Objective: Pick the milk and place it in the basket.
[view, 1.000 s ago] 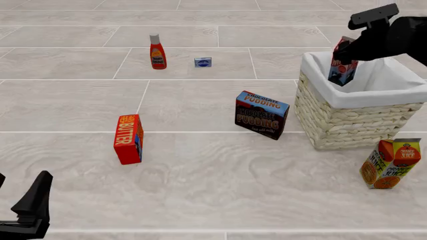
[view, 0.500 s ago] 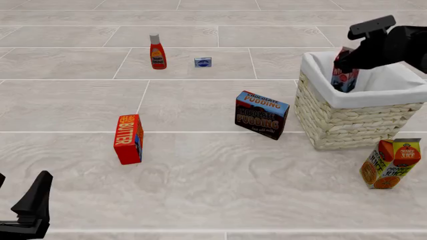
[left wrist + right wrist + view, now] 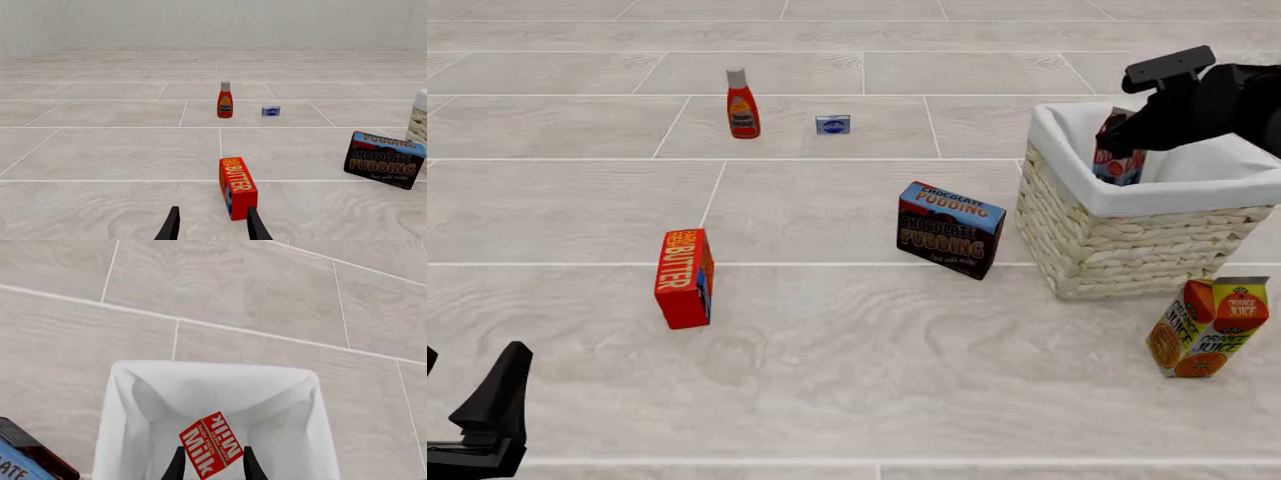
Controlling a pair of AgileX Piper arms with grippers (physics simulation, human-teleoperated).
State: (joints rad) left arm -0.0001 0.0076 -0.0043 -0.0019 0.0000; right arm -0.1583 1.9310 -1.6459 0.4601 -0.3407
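My right gripper [image 3: 1130, 128] is shut on the milk [image 3: 1117, 150], a red, white and dark blue carton. It holds the carton upright inside the basket [image 3: 1121, 250], whose white lining hides the carton's base. In the right wrist view the milk [image 3: 212, 445] sits between my fingertips [image 3: 177, 465] above the basket's white-lined inside [image 3: 213, 370]. My left gripper [image 3: 487, 425] is open and empty at the near left edge of the table. In the left wrist view its fingers [image 3: 170, 227] stand apart.
A chocolate pudding box [image 3: 950, 228] stands just left of the basket. An orange juice carton [image 3: 1208, 325] stands in front of the basket at the right. A butter box [image 3: 683, 278] stands mid-left. A ketchup bottle [image 3: 742, 104] and a small blue tin [image 3: 833, 124] are at the back.
My right gripper has lowered the milk from above the rim down into the basket. The left arm has not moved.
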